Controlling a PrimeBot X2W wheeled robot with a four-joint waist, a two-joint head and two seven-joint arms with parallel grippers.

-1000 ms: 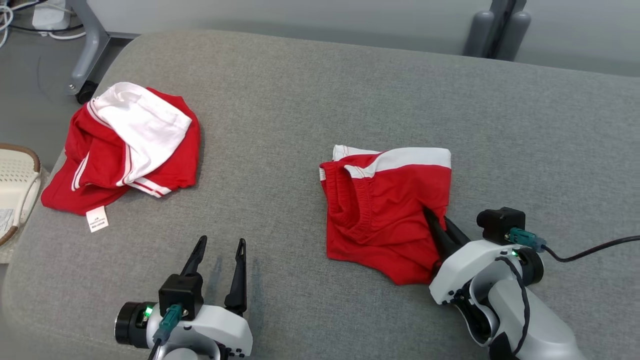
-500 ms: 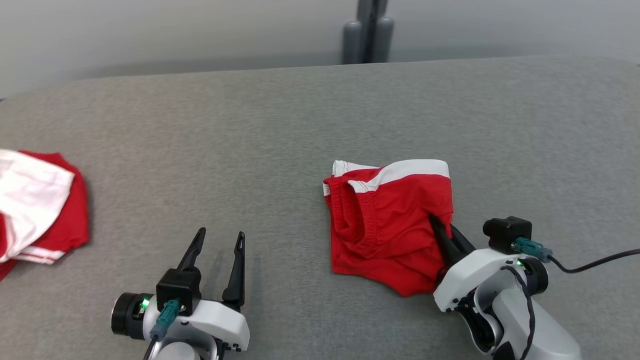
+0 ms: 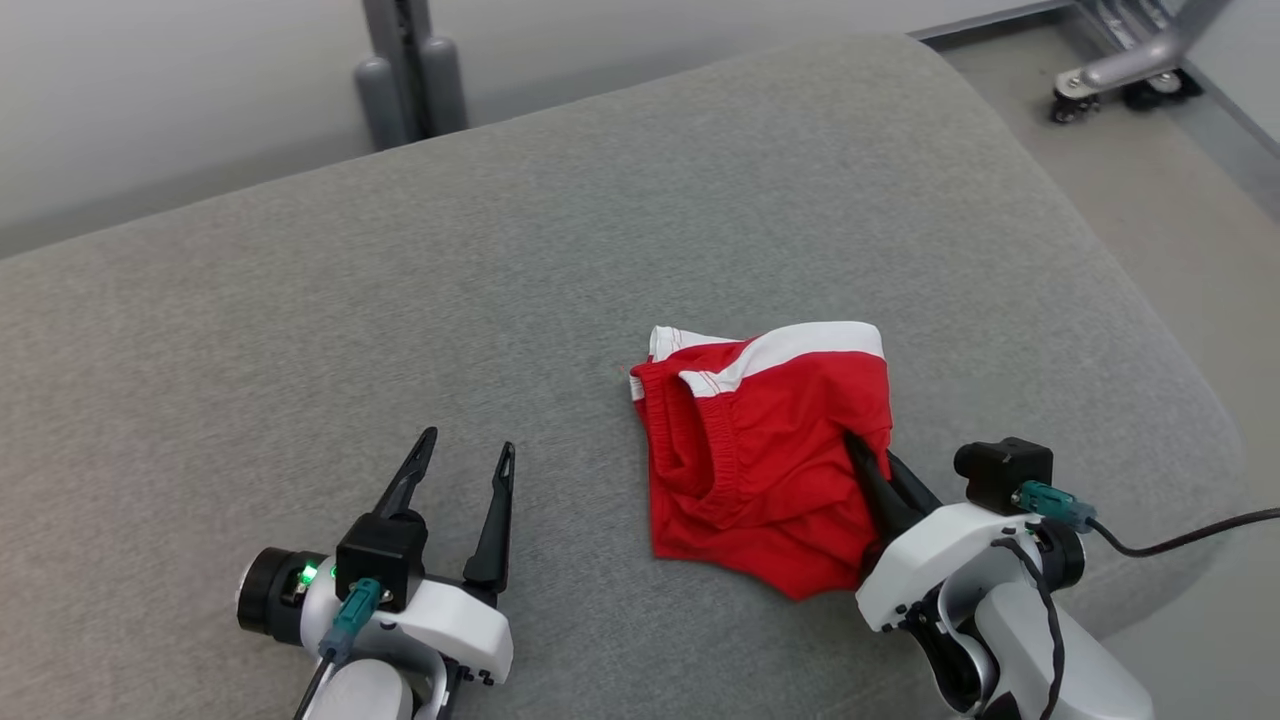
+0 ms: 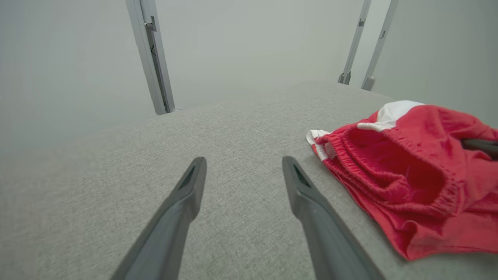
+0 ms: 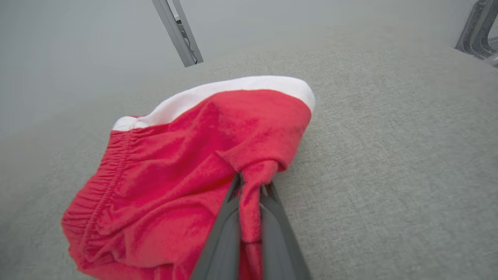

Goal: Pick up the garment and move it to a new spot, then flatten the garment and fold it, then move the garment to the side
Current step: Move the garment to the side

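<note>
One fold is pinched: the right tool (image 3: 868,448) grips the nearest edge of the garment (image 3: 760,430), likely to drag it aside; the left tool (image 3: 469,440) hangs spread, empty.

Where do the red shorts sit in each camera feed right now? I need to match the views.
Head view: red shorts right of centre on the grey cushion, right gripper shut on their right edge.
Left wrist view: red shorts at the right edge, right of the open left gripper.
Right wrist view: red shorts centre and lower left, a fold pinched between the fingers.
Shared landmark: the shorts' white band.
</note>
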